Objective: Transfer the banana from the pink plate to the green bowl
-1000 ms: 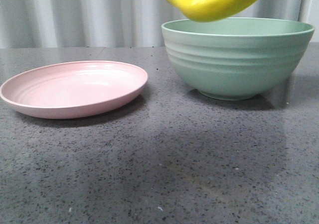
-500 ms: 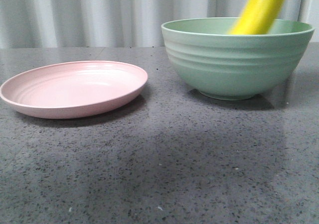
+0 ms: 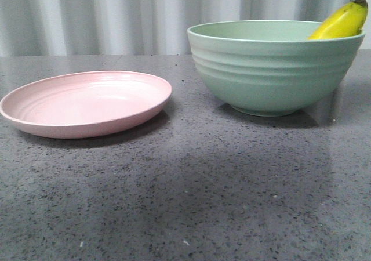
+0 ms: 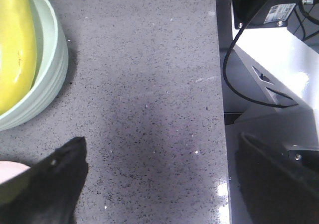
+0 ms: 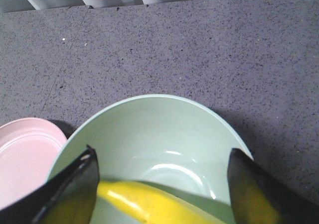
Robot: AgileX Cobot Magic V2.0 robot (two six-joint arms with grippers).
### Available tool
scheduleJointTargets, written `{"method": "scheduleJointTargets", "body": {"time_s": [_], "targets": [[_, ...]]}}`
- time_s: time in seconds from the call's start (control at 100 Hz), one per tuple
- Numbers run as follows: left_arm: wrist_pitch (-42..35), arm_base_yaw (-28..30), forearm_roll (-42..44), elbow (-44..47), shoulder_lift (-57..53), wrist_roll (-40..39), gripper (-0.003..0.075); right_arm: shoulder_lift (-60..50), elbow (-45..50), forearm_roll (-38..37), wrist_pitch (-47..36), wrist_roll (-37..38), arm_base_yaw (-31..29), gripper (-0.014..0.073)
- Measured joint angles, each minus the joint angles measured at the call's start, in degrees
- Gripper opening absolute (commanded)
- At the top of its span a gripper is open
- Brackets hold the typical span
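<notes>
The yellow banana (image 3: 342, 22) lies inside the green bowl (image 3: 272, 69), its dark tip poking over the bowl's right rim. The pink plate (image 3: 87, 104) sits bare to the left of the bowl. In the right wrist view my right gripper (image 5: 162, 157) hangs open straight above the bowl (image 5: 159, 129), with the banana (image 5: 149, 204) loose below its spread fingers and the plate (image 5: 25, 149) beside it. My left gripper (image 4: 162, 149) stands open over bare tabletop next to the bowl (image 4: 52, 69), where the banana (image 4: 15, 50) shows. Neither gripper appears in the front view.
The grey speckled table (image 3: 191, 203) ends at an edge in the left wrist view, with a white robot base and black cables (image 4: 269, 69) beyond it. A pale pleated curtain (image 3: 116, 17) closes off the back.
The banana was held above the bowl, then fell tilted into it, and now rests against the bowl's right rim. Plate and bowl have not moved.
</notes>
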Motion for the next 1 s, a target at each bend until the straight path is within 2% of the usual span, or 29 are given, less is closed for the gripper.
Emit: {"method": "scheduleJointTargets", "body": {"time_s": [0.05, 0.14, 0.16, 0.21, 0.44, 0.73, 1.0], "targets": [[0.0, 0.0, 0.0, 0.0, 0.0, 0.0, 0.0388, 0.0, 0.0, 0.0, 0.6, 0.0, 0.0, 0.0209], [0.0, 0.0, 0.0, 0.0, 0.0, -1.2, 0.0159, -0.3, 0.0, -1.0, 2.3, 0.0, 0.0, -0.0044], [0.0, 0.0, 0.0, 0.0, 0.0, -1.6, 0.0102, -0.4, 0.0, -1.5, 2.5, 0.0, 0.0, -0.0078], [0.0, 0.0, 0.0, 0.0, 0.0, -2.3, -0.0022, -1.0, 0.0, -2.6, 3.1, 0.0, 0.0, -0.0074], [-0.4, 0.0, 0.0, 0.0, 0.0, -5.4, -0.0019, -8.0, 3.2, -5.6, 2.6, 0.0, 0.0, -0.0074], [-6.5, 0.0, 0.0, 1.2, -1.4, -7.5, -0.0019, -23.0, 17.1, -6.5, -5.8, 0.0, 0.0, -0.0074], [-19.6, 0.0, 0.5, 12.6, -11.4, -9.9, -0.0019, -37.2, 32.1, -7.7, -15.1, 0.0, 0.0, -0.0074]]}}
